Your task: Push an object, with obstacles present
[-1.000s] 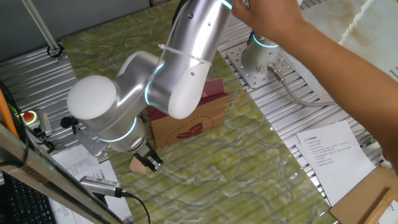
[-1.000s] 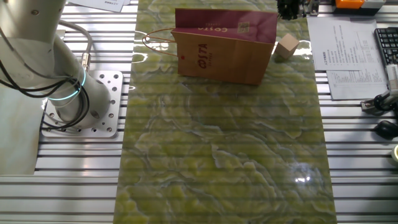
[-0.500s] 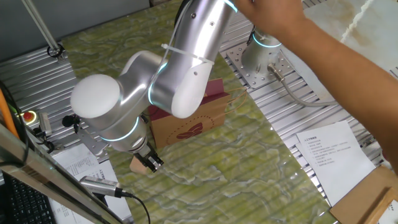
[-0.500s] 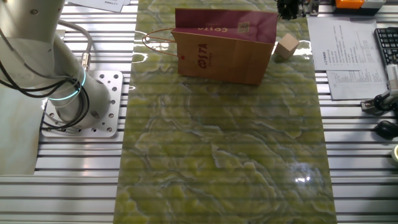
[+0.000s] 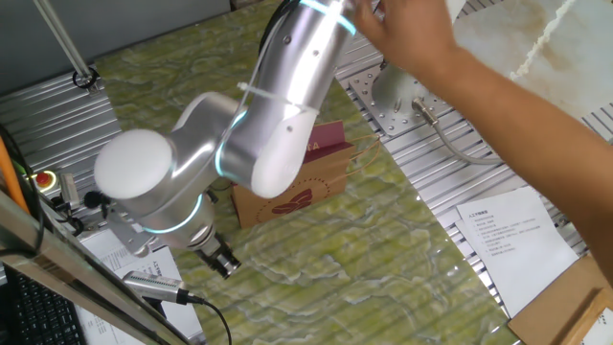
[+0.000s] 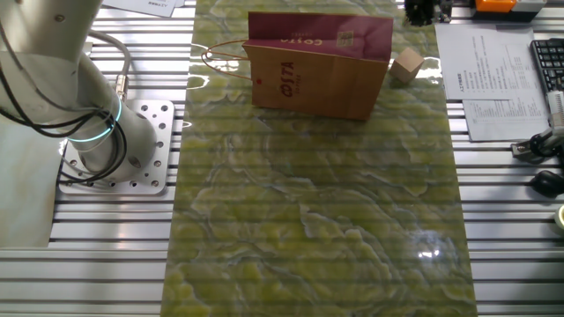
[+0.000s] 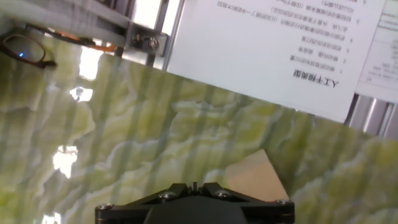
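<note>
Cube [image 6: 407,65] sits right beside the bag [image 6: 319,63] on the worktop [image 6: 317,220]; pincer [image 5: 221,261] hovers nearby, it's closed.

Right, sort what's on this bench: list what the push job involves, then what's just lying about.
Job:
- wooden cube, the thing to push
- COSTA paper bag, the obstacle lying right beside the cube
- gripper, at the mat edge near the cube
- green marbled mat, the working surface

Lying about:
- printed sheet
- keyboard
- person's arm on the robot
</note>
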Tool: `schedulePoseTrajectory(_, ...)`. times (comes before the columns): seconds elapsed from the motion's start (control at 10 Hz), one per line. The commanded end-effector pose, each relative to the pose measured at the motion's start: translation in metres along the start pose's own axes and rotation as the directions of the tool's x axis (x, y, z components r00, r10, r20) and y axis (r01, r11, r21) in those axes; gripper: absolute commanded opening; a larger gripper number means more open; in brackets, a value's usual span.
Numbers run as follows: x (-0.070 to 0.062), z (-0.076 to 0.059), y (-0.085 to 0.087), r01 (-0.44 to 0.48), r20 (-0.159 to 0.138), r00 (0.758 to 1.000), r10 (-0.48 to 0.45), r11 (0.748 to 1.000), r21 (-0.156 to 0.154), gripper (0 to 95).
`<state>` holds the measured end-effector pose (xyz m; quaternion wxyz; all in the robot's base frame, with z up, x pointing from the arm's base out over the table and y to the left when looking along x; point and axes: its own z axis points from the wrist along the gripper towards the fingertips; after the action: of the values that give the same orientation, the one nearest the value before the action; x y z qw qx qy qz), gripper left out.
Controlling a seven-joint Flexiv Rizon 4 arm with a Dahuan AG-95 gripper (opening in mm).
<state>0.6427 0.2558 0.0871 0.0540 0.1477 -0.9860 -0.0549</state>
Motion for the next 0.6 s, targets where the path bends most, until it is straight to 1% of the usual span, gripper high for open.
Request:
schedulePoseTrajectory(0.1, -0.0026, 0.0034, -0.0007, 0.005, 0.006, 1.000, -0.005, 1.000, -0.008, 0.0)
schedulePoseTrajectory(0.3, -0.0058, 0.0086, 0.0021, -0.001, 0.006, 1.000, 0.001, 1.000, -0.008, 0.0)
schedulePoseTrajectory(0.6, -0.0063, 0.0084, 0.0027, -0.005, 0.004, 1.000, 0.006, 1.000, -0.011, 0.0)
